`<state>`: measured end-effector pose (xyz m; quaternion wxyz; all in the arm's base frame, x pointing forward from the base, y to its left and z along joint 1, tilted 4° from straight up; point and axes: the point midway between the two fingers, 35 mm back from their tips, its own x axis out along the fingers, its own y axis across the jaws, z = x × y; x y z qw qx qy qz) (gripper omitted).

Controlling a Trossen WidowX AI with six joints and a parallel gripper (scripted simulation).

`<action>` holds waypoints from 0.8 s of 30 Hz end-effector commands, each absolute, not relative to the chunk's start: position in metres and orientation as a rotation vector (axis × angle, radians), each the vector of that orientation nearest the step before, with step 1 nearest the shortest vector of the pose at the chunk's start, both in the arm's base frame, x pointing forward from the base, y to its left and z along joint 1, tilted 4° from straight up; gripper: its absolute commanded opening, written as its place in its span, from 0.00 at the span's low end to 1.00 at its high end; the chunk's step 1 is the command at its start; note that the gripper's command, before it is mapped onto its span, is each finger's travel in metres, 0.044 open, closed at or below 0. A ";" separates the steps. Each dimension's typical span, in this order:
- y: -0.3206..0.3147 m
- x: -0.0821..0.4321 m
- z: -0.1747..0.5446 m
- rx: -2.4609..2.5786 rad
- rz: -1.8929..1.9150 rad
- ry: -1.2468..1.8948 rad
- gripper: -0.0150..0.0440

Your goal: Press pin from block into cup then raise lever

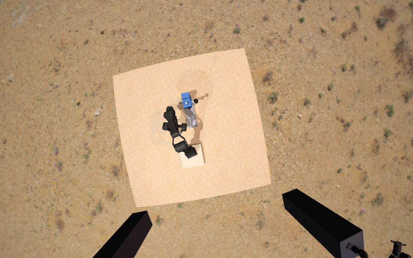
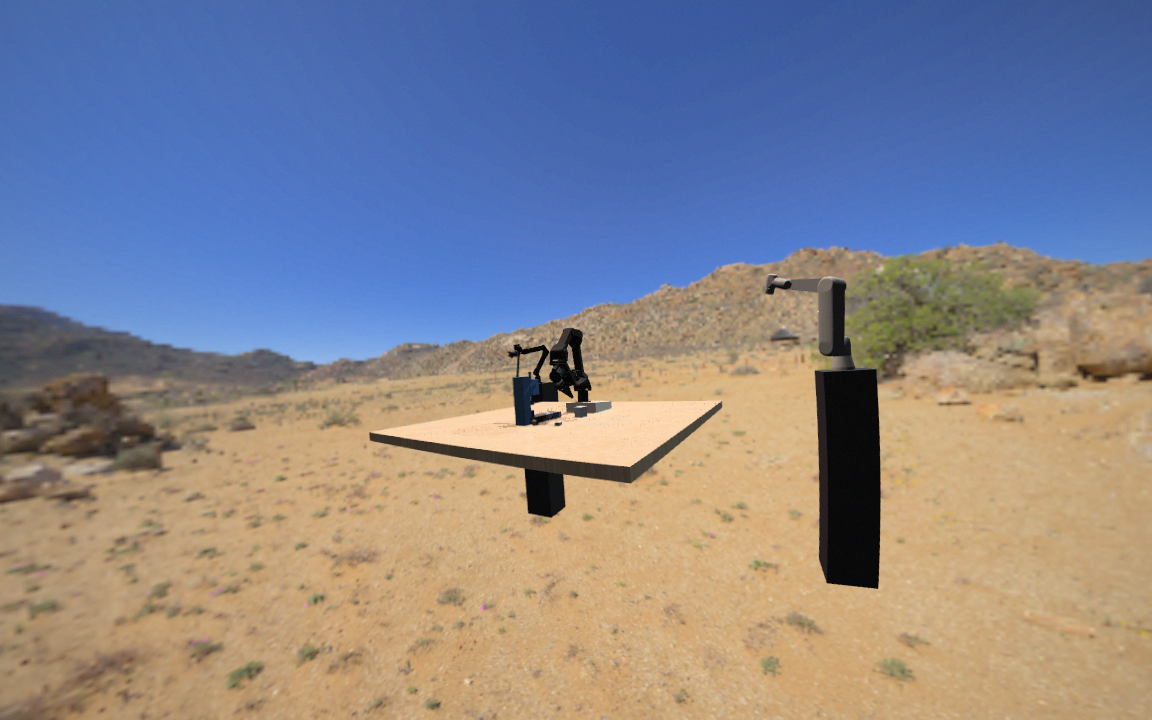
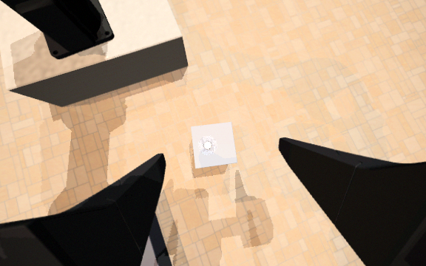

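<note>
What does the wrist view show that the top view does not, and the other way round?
Only wrist: the round white pin in the square pale-grey block's top.

Only top: the boxy blue press head and round black knob.

Both: the square cream slab on the tan tile-patterned tabletop.
</note>
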<state>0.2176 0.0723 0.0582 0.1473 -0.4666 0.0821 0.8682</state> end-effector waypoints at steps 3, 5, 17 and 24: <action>0.071 0.216 0.059 -1.360 2.490 0.255 1.00; 0.071 0.216 0.059 -1.360 2.490 0.255 1.00; 0.072 0.214 0.060 -1.358 2.416 0.401 1.00; 0.075 0.204 0.063 -1.300 1.910 1.003 1.00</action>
